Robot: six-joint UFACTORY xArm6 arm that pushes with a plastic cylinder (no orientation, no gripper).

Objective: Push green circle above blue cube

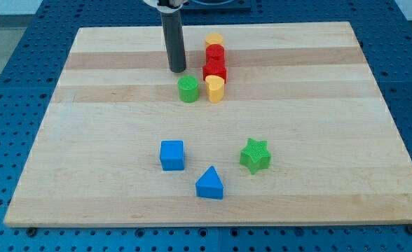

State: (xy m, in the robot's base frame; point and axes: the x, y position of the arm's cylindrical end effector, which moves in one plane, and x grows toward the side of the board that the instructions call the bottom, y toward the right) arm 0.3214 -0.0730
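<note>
The green circle [188,89] stands in the upper middle of the wooden board [87,161]. The blue cube [172,155] sits well below it, slightly toward the view's left. My tip [177,70] rests on the board just above and a little left of the green circle, close to it but with a small gap. The rod rises straight up out of the view's top.
A yellow heart-like block [215,89] sits right beside the green circle on its right. Above it stand a red block [214,70], another red block [214,53] and a yellow block [214,40] in a column. A blue triangle [209,183] and a green star [255,155] lie at lower right.
</note>
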